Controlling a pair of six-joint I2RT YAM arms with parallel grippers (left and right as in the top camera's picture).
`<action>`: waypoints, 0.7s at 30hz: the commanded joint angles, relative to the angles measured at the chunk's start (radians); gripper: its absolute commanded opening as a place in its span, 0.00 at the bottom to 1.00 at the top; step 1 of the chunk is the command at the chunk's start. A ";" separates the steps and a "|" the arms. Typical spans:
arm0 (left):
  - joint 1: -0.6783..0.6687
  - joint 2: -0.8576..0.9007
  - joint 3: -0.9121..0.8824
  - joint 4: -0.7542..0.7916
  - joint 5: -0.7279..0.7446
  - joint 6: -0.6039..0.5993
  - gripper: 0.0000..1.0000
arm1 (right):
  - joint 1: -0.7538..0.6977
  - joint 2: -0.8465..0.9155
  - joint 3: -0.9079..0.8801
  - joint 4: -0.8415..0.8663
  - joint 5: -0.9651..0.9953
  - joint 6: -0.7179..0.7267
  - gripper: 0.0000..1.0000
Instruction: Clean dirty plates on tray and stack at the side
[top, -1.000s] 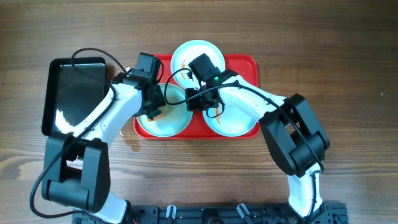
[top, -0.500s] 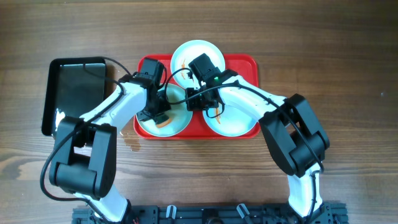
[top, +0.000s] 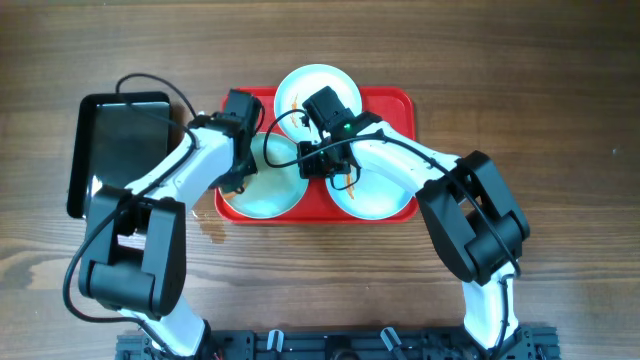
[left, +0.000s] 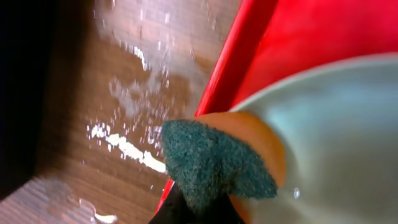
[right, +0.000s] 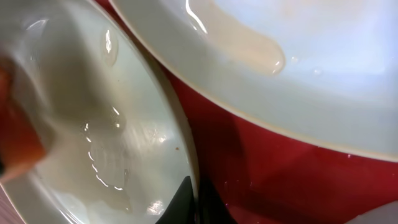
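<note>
Three pale plates lie on the red tray (top: 400, 100): one at the back (top: 318, 85), one front right (top: 378, 198) with orange smears, one front left (top: 268, 198). My left gripper (top: 238, 178) is shut on an orange sponge with a green scouring pad (left: 208, 165). The sponge rests on the left rim of the front-left plate (left: 336, 124), beside the tray's rim (left: 227, 71). My right gripper (right: 194, 196) is shut on the right rim of that same plate (right: 106, 118), one finger inside and one outside. The back plate (right: 298, 56) looks wet.
A glossy black tray (top: 115, 150) lies left of the red tray. Water is spilled on the wooden table (left: 127, 102) by the red tray's left front corner. The right arm reaches over the red tray's middle.
My left gripper has carried the sponge from the front-left plate's middle to its left rim. The right gripper has kept its pinch on the rim and has not moved.
</note>
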 joint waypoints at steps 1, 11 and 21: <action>0.013 0.013 0.034 0.060 0.123 -0.014 0.04 | -0.005 0.026 -0.006 -0.002 0.007 0.003 0.04; -0.016 0.017 0.031 0.169 0.496 -0.011 0.04 | -0.005 0.026 -0.006 -0.002 0.006 0.003 0.04; -0.076 0.019 0.031 0.188 0.496 -0.011 0.04 | -0.005 0.026 -0.006 -0.003 0.007 0.019 0.04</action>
